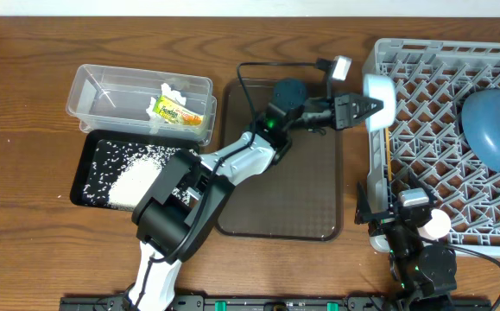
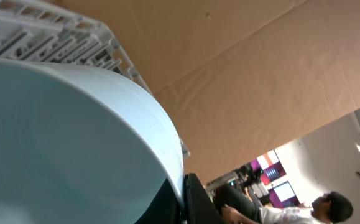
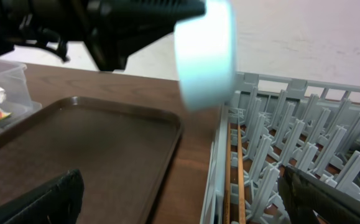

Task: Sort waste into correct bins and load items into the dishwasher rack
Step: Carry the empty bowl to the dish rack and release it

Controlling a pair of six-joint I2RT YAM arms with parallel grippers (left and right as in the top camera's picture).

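Small mint-green bowl point(image 1: 379, 98), tipped on edge, hangs over the rack's point(image 1: 431, 69) left rim near the counter's far edge, gripped by the left tool point(image 1: 364, 106); open pegs lie just right. The right tool point(image 3: 189, 200) gapes empty.

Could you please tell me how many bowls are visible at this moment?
2. A blue bowl lies inside the dishwasher rack, on its right; a pale mint bowl is held by the left gripper over the rack's left edge. Others may be hidden.
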